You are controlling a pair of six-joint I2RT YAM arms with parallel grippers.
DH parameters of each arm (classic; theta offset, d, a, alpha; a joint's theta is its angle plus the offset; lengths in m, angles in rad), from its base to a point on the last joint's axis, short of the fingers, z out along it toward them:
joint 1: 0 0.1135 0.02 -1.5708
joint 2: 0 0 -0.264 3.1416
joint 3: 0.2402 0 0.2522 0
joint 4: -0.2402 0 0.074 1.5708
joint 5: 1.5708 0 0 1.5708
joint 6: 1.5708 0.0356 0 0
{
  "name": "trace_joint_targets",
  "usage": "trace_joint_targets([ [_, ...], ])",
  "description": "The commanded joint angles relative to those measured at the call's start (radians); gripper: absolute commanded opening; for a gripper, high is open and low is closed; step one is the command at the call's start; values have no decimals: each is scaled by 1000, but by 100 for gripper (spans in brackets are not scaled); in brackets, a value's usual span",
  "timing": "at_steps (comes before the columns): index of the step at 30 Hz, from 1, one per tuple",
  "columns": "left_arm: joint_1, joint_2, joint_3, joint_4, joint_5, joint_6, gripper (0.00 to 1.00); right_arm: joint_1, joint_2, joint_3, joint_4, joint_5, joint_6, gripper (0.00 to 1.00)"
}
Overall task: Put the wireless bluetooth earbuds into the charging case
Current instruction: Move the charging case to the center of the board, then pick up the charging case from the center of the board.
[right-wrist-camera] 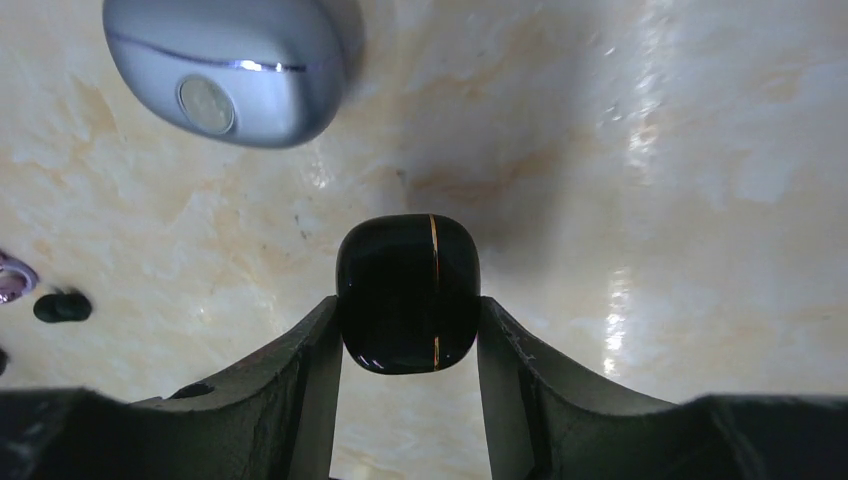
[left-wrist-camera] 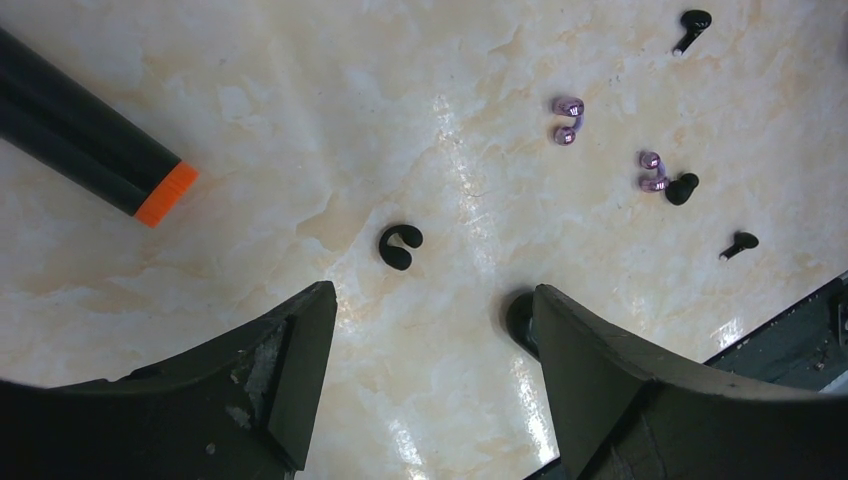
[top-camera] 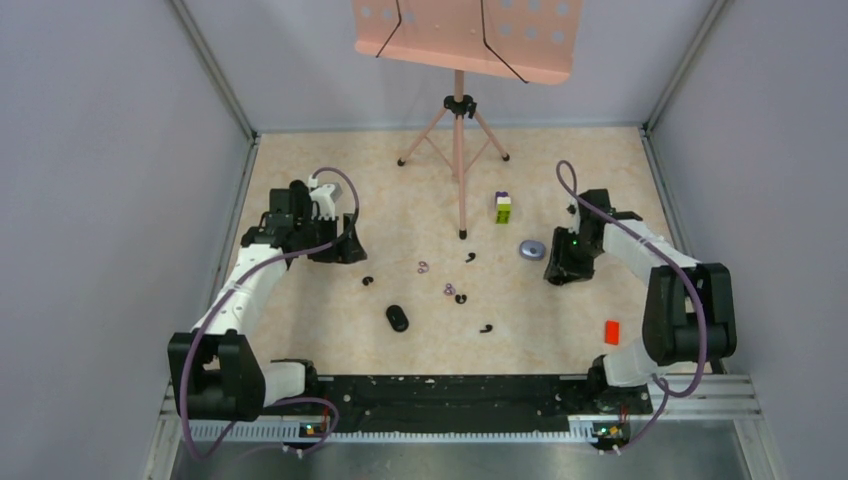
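**Right hand gripping a black case, left hand hanging open over a loose earbud**

The right hand is clamping a black charging case between its two fingers, one pad pressing on each side, with the case's gold seam running upright between them. The lid is looking closed, so this grip is probably serving to steady or reposition the case before any bud goes in. A silver-blue case is lying just beyond it on the desk, clear of the fingers.

The left hand is hanging with its jaws spread wide and gripping nothing. It is poised above a black C-shaped earbud, which is lying just ahead of the gap between its fingers. So wide a stance is likely leaving room to come down around such a tiny piece.

None of the earbuds is sitting in a case. A pale purple earbud is lying alone. A second purple earbud is resting against a black earbud. A second black case is waiting nearer the arms' bases, so matching each bud to its case is looking like the harder part ahead.
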Motion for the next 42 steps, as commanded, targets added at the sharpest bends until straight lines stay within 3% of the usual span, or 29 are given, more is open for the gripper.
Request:
trace_joint_targets([
  [1,4,2,43,-5,-9,41,77,73,10,-20,-13,-32,77,31],
  [2,5,3,45,-6,-8,42,77,86,11,-25,-12,-32,79,35],
  [3,5,4,46,-5,-6,42,77,95,14,-30,-7,-44,79,47],
  [5,5,6,49,-3,-4,42,77,97,18,-34,5,-104,66,86],
  [6,5,6,52,-4,-5,42,77,98,19,-28,4,-124,62,97],
  [13,5,-17,56,-26,-21,72,77,90,-25,160,-175,-147,-187,98],
  [15,5,-28,48,-36,-30,88,77,85,-30,217,-226,-209,-383,91],
  [18,5,-40,34,-42,-34,110,77,71,-94,218,-245,-353,-812,81],
  [22,6,-52,30,-46,-40,128,77,63,-197,83,-174,-328,-1377,77],
  [26,5,-63,28,-56,-40,140,77,61,-158,9,-22,-245,-1582,71],
  [29,5,-72,28,-60,-39,143,77,61,-54,93,-32,-234,-1473,61],
  [32,6,-81,30,-62,-41,136,77,65,55,235,-70,-210,-1117,53],
  [35,5,-80,30,-56,-46,126,77,68,126,332,-148,-150,-688,57],
  [37,6,-79,31,-48,-50,119,77,85,141,343,-211,-109,-496,61],
  [40,8,-76,31,-35,-48,105,77,106,148,300,-258,-69,-308,64],
  [42,9,-70,34,-32,-46,99,77,118,129,253,-257,-43,-283,65],
])
